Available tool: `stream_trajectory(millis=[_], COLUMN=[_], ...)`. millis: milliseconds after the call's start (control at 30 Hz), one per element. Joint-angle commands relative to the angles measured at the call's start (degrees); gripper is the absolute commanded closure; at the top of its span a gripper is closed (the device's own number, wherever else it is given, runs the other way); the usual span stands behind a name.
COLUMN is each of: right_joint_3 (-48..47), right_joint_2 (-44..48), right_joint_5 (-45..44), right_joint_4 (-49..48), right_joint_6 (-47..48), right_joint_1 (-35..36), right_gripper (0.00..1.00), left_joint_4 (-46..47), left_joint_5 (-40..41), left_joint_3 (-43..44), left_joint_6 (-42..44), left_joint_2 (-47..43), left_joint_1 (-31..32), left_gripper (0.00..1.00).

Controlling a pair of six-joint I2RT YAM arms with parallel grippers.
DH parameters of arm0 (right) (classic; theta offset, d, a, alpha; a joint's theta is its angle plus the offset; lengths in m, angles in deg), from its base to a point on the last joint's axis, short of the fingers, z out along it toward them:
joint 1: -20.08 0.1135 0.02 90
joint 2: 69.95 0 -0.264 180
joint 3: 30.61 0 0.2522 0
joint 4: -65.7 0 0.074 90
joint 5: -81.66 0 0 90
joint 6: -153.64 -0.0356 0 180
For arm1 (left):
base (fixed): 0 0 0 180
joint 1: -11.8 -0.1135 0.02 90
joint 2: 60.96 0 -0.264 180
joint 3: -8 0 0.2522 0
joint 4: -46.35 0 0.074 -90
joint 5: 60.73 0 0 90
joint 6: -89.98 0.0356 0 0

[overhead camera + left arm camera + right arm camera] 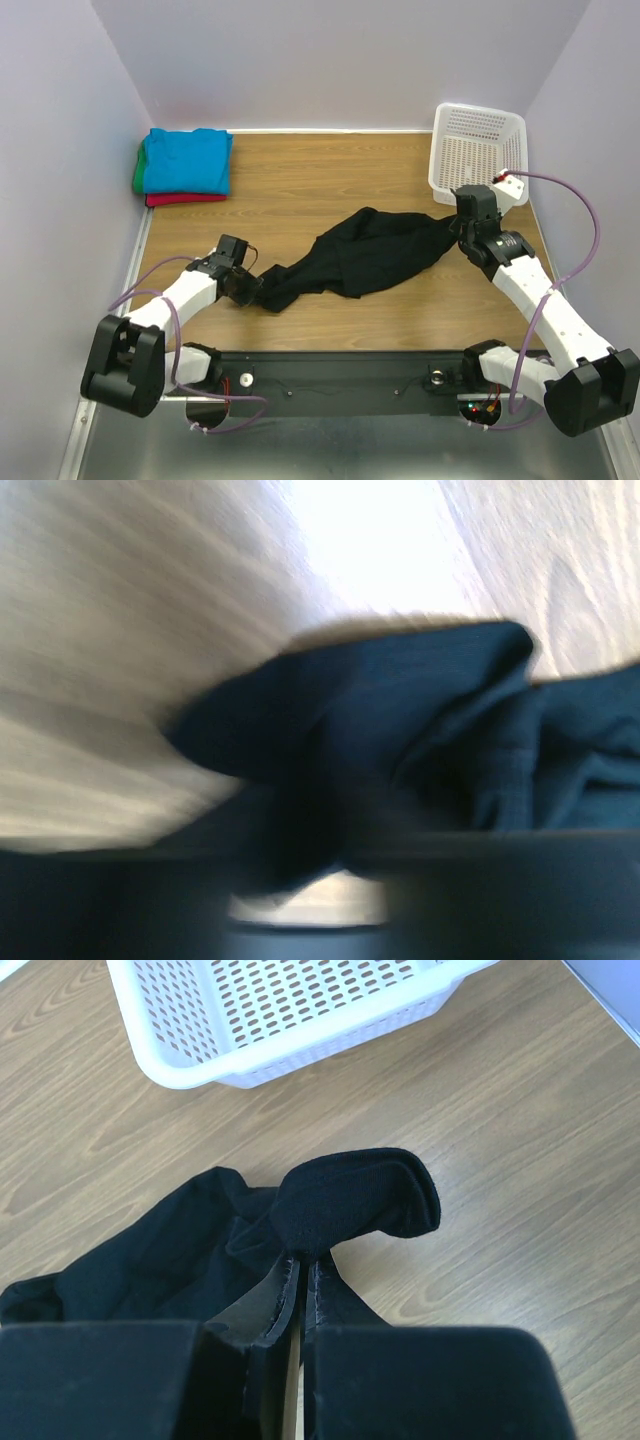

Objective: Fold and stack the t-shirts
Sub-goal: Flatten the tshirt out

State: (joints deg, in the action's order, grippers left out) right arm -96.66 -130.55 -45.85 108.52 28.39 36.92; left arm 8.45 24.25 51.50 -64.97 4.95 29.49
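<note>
Right gripper (300, 1280) is pinching the black t-shirt (370, 255), jaws closed. Left gripper (250, 287) is sitting at its other end; blurred, possibly clamped, cannot tell. Stretch evenly, flat.

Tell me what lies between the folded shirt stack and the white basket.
Bare table from folded stack to basket, shown in the top external view; the black t-shirt lies clear of that stretch.

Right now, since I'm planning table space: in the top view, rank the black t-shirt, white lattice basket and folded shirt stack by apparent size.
1. black t-shirt, clearly largest.
2. white lattice basket and folded shirt stack: nearly alike, too close to rank.
</note>
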Motion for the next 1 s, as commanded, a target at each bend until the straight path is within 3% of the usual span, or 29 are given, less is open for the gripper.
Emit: stream_trajectory(millis=[0, 200, 333, 467, 600, 767, 967], right_joint_3=[-0.3, -1.3, -5.7, -15.0, -21.2, -27.1, -36.8], right_joint_2=[0.9, 0.7, 1.3, 2.8, 5.3, 10.4, 13.4], right_joint_5=[-1.8, -2.9, -4.2, -4.6, -4.3, -1.9, 14.9], right_joint_4=[-1.6, -1.6, -1.6, -1.6, -1.6, -1.6, -1.5], right_joint_6=[0.4, 0.7, 1.4, 3.7, 5.4, 6.1, 6.2], right_joint_1=[-0.4, -0.4, -0.4, -0.4, -0.4, -0.4, -0.4], right_gripper=[0.99, 1.00, 1.00, 1.00, 1.00, 1.00, 1.00], left_joint_4=[0.5, -8.5, -14.5, -19.3, -19.2, -16.5, -10.6], left_joint_5=[4.6, 16.2, 22.3, 30.3, 34.8, 37.0, 31.0], left_joint_3=[0.3, 13.8, 27.9, 44.6, 53.4, 61.3, 72.7], left_joint_6=[-2.2, 0.9, 6.4, 10.8, 15.2, 20.2, 27.6], left_joint_2=[3.3, 2.8, 0.7, -3.1, -10.8, -17.9, -23.1], left_joint_1=[0.7, 0.7, 0.8, 0.7, 0.7, 0.7, 0.7], left_gripper=[1.00, 1.00, 1.00, 1.00, 1.00, 1.00, 1.00])
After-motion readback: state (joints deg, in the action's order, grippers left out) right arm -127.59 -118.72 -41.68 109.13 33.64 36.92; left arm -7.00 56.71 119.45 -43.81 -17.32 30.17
